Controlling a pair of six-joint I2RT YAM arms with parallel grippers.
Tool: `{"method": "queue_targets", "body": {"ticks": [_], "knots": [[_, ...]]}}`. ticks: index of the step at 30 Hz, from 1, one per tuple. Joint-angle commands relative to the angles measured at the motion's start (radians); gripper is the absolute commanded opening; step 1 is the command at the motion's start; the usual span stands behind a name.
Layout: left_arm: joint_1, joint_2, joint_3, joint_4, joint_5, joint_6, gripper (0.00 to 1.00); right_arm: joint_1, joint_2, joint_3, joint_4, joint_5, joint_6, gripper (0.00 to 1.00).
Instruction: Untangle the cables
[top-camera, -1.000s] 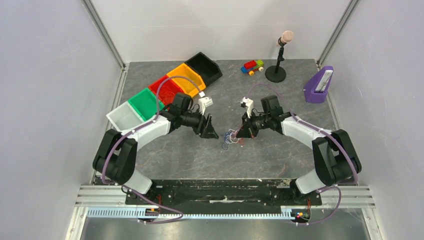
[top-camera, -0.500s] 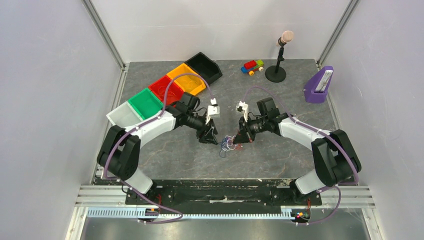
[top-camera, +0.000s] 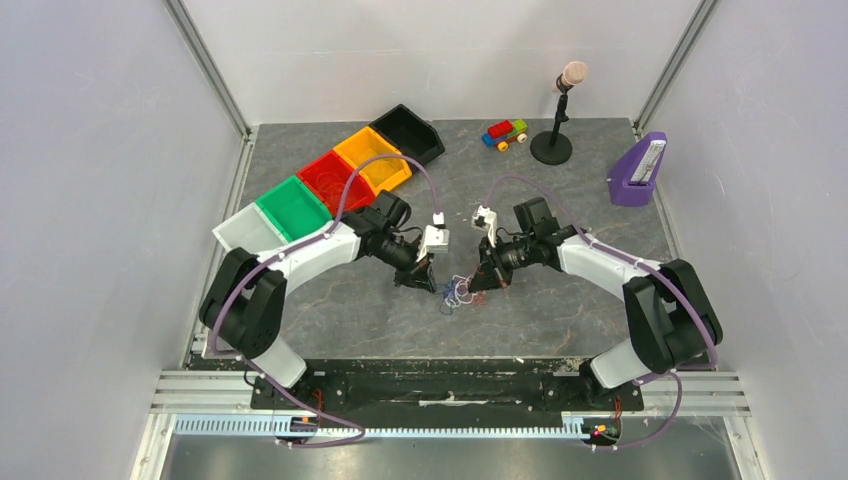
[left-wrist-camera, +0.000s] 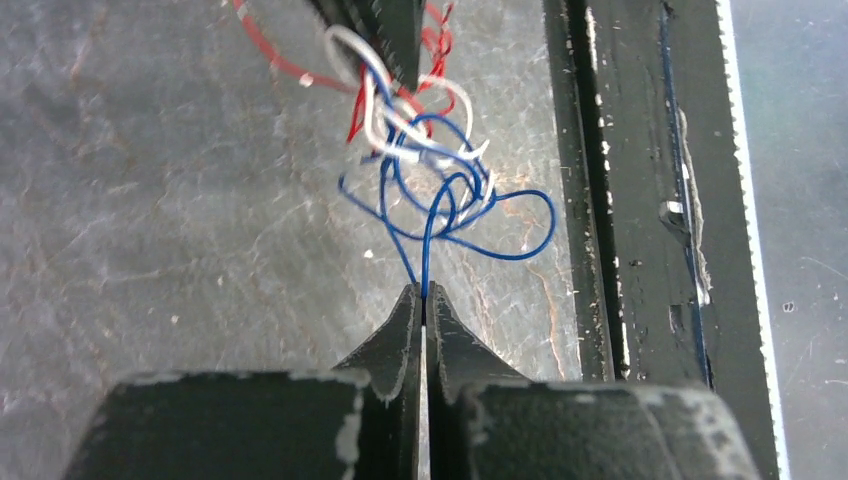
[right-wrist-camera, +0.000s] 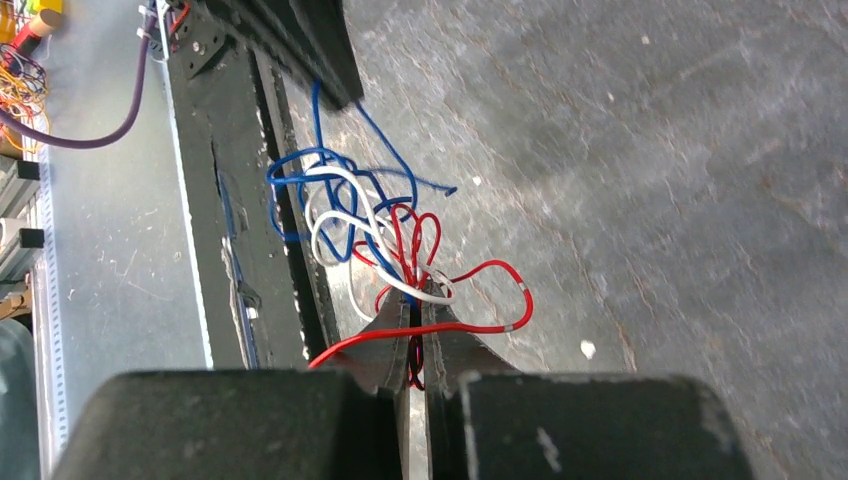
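Two grips held the cables (top-camera: 459, 291) near the table (top-camera: 560, 310) centre, left tool (left-wrist-camera: 424, 295) clamped on a blue strand (left-wrist-camera: 425, 240) at nine o'clock, right tool (right-wrist-camera: 415, 300) on red strands (right-wrist-camera: 480, 325) at three, so pulling apart looked next.

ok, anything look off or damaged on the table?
Nothing stands out. The cables are one knot, as expected; left gripper pinches a blue strand, right gripper the red strands.
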Motion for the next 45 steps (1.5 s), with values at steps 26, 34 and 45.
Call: {"method": "queue_targets", "body": {"ticks": [26,34,45], "knots": [[0.812,-0.168,0.09,-0.164,-0.186,-0.166,0.02,-0.558,0.108,0.103,-0.367,0.42,-0.505,0.0],[0.828,-0.183,0.125,-0.167,-0.159,-0.173,0.02,-0.592,0.15,0.11,-0.377,0.441,-0.513,0.25],[0.789,-0.256,0.31,0.004,-0.057,-0.51,0.02,-0.596,0.14,0.108,-0.375,0.383,-0.496,0.07]]}}
